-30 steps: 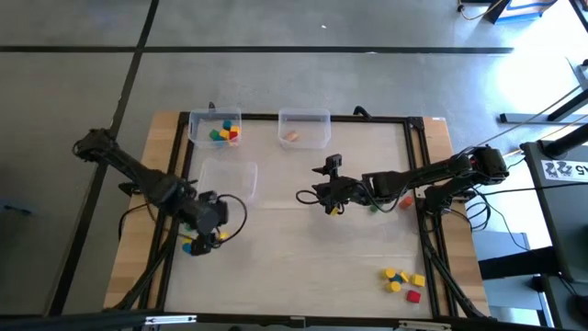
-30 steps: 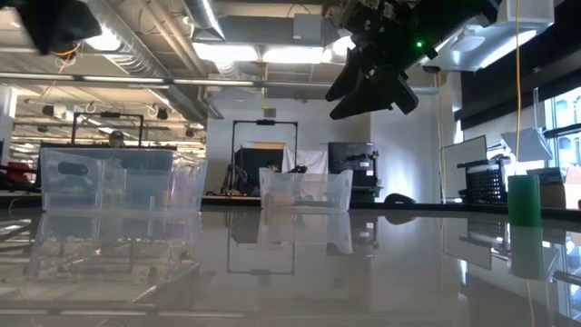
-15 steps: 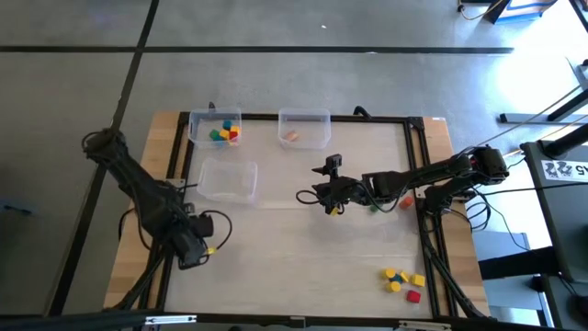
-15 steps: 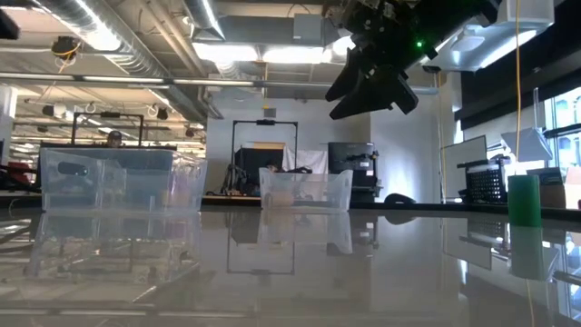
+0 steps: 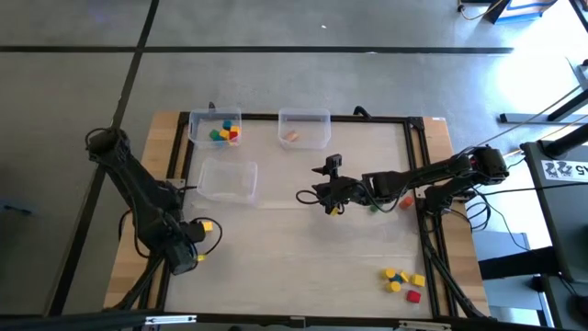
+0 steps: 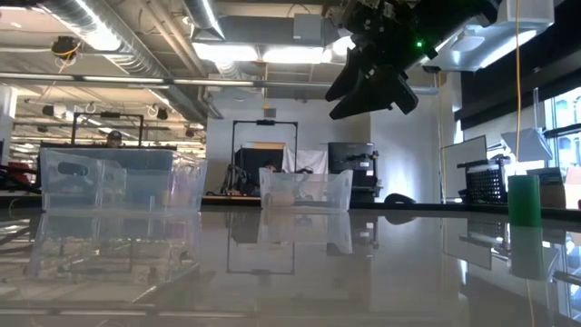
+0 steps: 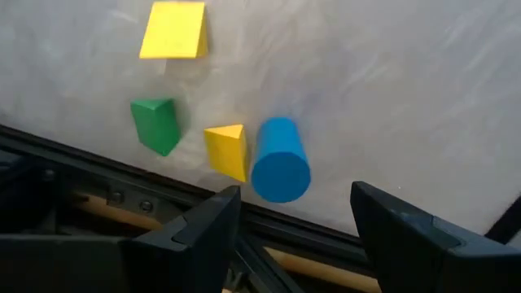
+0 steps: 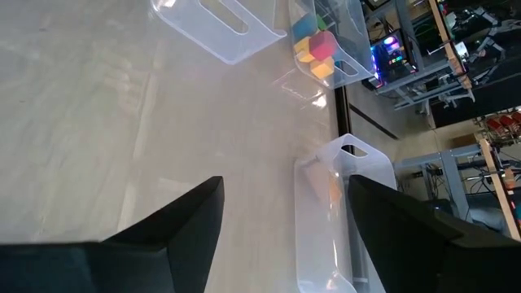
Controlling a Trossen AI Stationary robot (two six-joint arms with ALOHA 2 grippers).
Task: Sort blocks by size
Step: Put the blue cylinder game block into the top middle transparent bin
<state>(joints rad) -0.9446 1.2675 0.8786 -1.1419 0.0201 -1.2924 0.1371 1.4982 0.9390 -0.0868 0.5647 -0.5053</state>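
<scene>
In the left wrist view a yellow cube (image 7: 172,30), a green wedge (image 7: 155,124), a yellow wedge (image 7: 226,150) and a blue cylinder (image 7: 280,159) lie on the table by its left rail. My left gripper (image 7: 297,220) hangs open above them, pointing down, over the near left corner (image 5: 186,257). The yellow cube (image 5: 207,225) shows beside it in the high view. My right gripper (image 5: 317,195) waits open above mid-table, nothing between its fingers (image 8: 285,236). More blocks (image 5: 402,280) lie near the right front corner.
A clear bin with coloured blocks (image 5: 216,129) and one holding a tan block (image 5: 303,129) stand at the far edge, with an empty clear bin (image 5: 228,179) in front of them. A black frame rail (image 7: 122,175) borders the table's left edge. A green cylinder (image 6: 524,202) stands at the right.
My left gripper has swung toward the table's near left corner and come down, rolling about its own axis as it went. It has stayed open. The yellow cube that it stood over now shows beside it. My left arm has left the low view.
</scene>
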